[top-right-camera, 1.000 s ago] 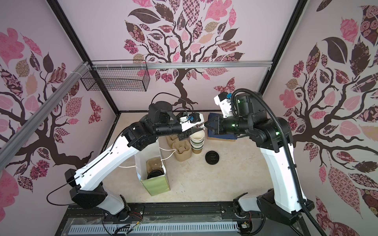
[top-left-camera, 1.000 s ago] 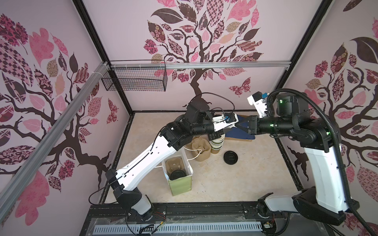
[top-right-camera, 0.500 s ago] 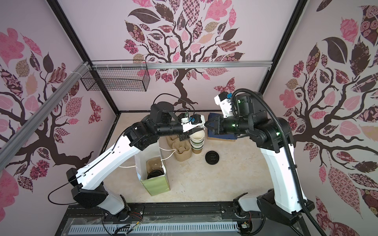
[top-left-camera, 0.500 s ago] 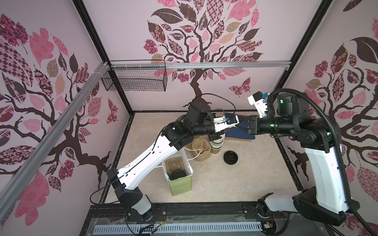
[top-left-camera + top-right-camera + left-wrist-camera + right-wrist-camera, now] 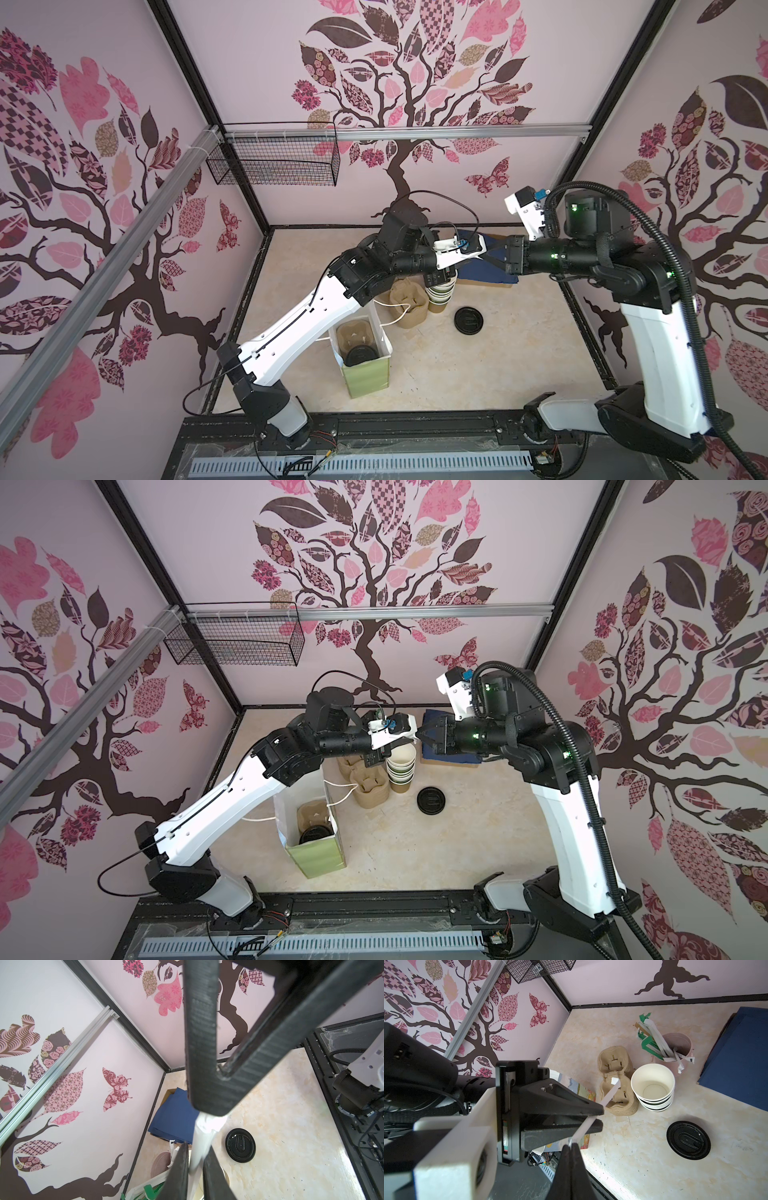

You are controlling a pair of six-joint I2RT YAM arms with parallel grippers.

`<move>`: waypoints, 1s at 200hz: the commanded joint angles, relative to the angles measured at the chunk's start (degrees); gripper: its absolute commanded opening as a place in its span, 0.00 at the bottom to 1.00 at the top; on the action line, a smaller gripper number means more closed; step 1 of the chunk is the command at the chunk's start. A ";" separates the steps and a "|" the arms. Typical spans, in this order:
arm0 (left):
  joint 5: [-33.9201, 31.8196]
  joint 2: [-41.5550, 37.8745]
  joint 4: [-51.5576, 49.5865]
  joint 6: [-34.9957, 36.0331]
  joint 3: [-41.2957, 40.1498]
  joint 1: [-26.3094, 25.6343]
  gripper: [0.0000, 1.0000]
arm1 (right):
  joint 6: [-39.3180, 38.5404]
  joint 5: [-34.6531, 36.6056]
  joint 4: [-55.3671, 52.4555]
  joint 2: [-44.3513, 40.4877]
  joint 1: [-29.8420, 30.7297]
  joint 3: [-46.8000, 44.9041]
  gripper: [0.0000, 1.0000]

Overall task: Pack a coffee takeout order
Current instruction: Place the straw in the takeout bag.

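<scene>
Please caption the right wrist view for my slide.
Right claw shut on a white strip that runs between the fingers of the left claw; stacked cups and a black lid on the table.

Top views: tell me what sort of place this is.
Probably a robot test booth dressed as a coffee takeout counter: tree-decal walls enclose it, and a stack of paper cups, pulp carriers and a green paper bag stand on the tabletop.

No readable text, brand, number or sign anywhere; raised marking on the loose black lid [image 5: 688, 1140] too faint to make out; green print on the paper straw wrappers [image 5: 653, 1041] too small and blurred to read.
</scene>
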 commanded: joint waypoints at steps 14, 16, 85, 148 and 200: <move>1.13 -0.56 0.13 0.80 -0.94 -0.11 0.13 | 0.49 -0.65 0.40 -1.10 -0.04 -0.12 0.00; 1.13 -0.56 0.13 0.79 -0.89 -0.11 0.13 | 0.51 -0.65 0.40 -1.05 -0.05 -0.12 0.00; 0.52 -0.65 0.16 0.12 -0.15 -0.11 0.08 | 0.82 -1.64 0.68 -0.82 -0.05 0.13 0.11; -0.37 -3.63 -0.05 -2.97 -0.06 -0.11 0.06 | 1.36 1.58 2.45 -0.51 -0.06 6.43 0.55; -9.51 -15.26 -2.48 -14.23 -1.63 -0.11 0.00 | 1.81 10.80 6.76 -5.29 -0.02 1.72 0.51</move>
